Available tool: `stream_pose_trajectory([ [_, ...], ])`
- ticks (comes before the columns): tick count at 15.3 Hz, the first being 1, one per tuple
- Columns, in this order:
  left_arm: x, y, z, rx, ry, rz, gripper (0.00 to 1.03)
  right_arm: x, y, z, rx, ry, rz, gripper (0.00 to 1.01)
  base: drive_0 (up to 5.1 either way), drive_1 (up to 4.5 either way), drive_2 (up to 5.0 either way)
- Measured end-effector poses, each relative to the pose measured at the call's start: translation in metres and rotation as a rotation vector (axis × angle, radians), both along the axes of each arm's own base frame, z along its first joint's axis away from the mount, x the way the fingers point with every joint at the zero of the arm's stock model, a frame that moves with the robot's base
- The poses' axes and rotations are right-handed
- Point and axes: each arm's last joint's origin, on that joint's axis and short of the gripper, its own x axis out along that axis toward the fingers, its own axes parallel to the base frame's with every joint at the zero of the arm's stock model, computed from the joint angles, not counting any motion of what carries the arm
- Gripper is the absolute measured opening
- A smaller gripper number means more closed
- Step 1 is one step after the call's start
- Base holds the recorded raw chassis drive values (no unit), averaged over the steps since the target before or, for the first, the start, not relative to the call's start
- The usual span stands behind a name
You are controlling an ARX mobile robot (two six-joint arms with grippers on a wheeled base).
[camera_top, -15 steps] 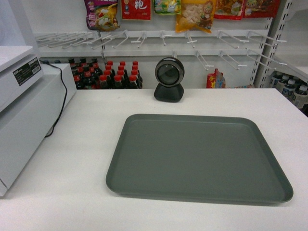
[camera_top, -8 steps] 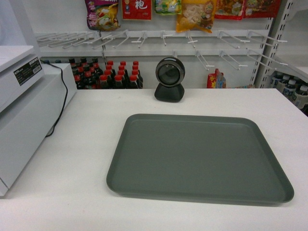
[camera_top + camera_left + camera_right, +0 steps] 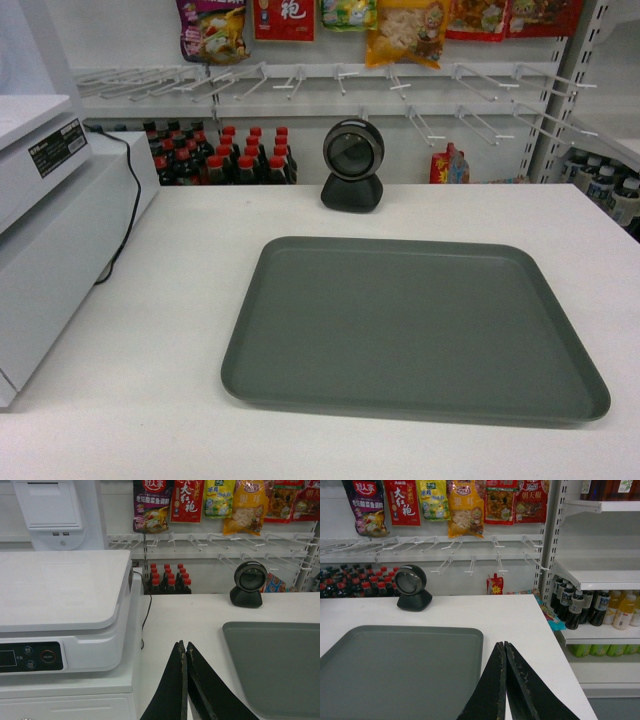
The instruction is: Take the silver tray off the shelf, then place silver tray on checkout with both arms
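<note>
The silver tray (image 3: 410, 325) lies flat on the white checkout (image 3: 160, 330), grey-green and bare. Neither arm shows in the head view. In the left wrist view my left gripper (image 3: 184, 645) is shut with nothing between its fingers, over the counter left of the silver tray (image 3: 275, 665) and apart from it. In the right wrist view my right gripper (image 3: 504, 645) is shut and holds nothing, just right of the silver tray (image 3: 400, 670) near its far right corner. White shelf boards (image 3: 600, 577) stand to the right of the counter.
A black round scanner (image 3: 351, 165) stands behind the tray. A white register (image 3: 50, 250) with a black cable occupies the counter's left. Sauce bottles (image 3: 225, 155) and snack bags on wire hooks line the back wall. Drink bottles (image 3: 592, 610) fill the right shelf.
</note>
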Motion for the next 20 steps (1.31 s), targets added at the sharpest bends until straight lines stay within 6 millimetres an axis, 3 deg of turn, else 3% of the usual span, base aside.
stream_pose_trajectory([
  [8, -0.020, 0.000, -0.006, 0.000, 0.036, 0.000, 0.01, -0.014, 0.000, 0.000, 0.000, 0.000, 0.000, 0.02, 0.0, 0.00, 0.0],
  [13, -0.020, 0.000, -0.004, 0.000, 0.015, -0.001, 0.02, -0.025, 0.000, -0.004, 0.000, 0.014, -0.001, 0.02, 0.0, 0.00, 0.0],
  [15, -0.020, 0.000, -0.004, 0.000, 0.016, 0.000, 0.25, -0.025, 0.000, -0.004, -0.001, 0.011, 0.000, 0.21, 0.0, 0.00, 0.0],
  [20, -0.020, 0.000, -0.004, 0.000, 0.016, 0.000, 0.87, -0.025, 0.000, -0.004, -0.001, 0.010, 0.000, 0.83, 0.0, 0.00, 0.0],
])
